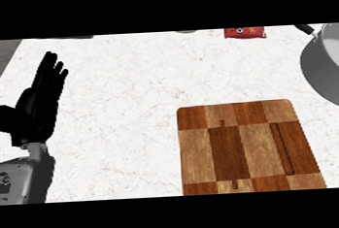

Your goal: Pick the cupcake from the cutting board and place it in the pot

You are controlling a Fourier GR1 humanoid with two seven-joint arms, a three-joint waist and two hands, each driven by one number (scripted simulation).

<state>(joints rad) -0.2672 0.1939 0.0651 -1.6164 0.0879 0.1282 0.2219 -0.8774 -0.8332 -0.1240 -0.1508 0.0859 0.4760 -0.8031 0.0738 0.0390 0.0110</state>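
No cupcake anywhere: your board [249,146] sits bare, and I can't tell whether it's inside the pot [328,69]. Left hand [41,101] rests with fingers straight, together; right hand's out of view.

Your robot hand [41,101] on the left side is matte black throughout: slim, tapering fingers [49,71] on a broad black palm, with a rounded, glossy black bulge at its base that catches a pale highlight. Below it you see a narrow light-grey wrist link [36,151], then the wider grey forearm shell [19,182], smooth and rounded. On the shell's outer face you can make out a dark recessed panel [1,185] with a small circular fitting; finer details there are too small to read. Your other arm does not show.
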